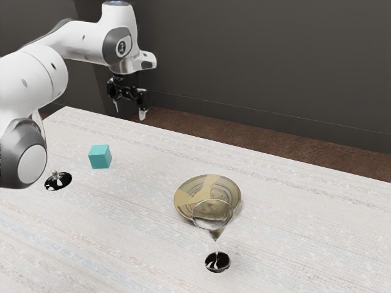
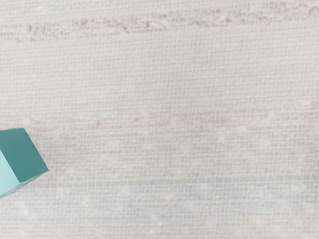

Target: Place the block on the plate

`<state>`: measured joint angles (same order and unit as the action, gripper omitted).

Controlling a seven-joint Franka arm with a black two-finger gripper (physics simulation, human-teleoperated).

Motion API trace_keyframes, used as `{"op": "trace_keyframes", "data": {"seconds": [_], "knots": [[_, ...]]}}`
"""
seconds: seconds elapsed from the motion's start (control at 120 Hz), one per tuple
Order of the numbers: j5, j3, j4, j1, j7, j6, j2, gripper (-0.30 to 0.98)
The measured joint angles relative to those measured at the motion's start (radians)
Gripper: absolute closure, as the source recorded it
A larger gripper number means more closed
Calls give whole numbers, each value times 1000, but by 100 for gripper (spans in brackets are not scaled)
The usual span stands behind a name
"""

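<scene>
The gripper [image 1: 130,113] hangs raised in the air, its jaws spread wide with nothing between them. The block [image 1: 99,157] sits on the tabletop [image 1: 146,195], off the plate [image 1: 185,196] and in from the far edge; the wrist view cuts it off partway. Bare surface lies between block and plate. One glass [image 1: 217,261] stands near the plate, its bowl overlapping the rim in the exterior view; another glass base [image 1: 58,180] is near the block, apart from it.

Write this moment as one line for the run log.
gripper: open, empty, raised; block: on table; plate: without block; placing: not done
</scene>
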<state>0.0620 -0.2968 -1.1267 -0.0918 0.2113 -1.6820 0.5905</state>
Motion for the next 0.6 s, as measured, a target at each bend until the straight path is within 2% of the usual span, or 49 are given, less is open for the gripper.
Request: {"op": "trace_keyframes", "data": {"seconds": [0.075,0.208,0.283,0.367,0.483,0.6], "knots": [[10,-45,-12,-13,-5,-10,4,0],[62,-184,-33,-38,-9,-25,37,0],[126,-296,-31,-62,-3,-37,71,0],[190,-362,-32,-67,6,-57,102,0],[276,-413,-36,-57,17,-78,144,0],[335,-419,-39,-19,26,-87,174,0]]}}
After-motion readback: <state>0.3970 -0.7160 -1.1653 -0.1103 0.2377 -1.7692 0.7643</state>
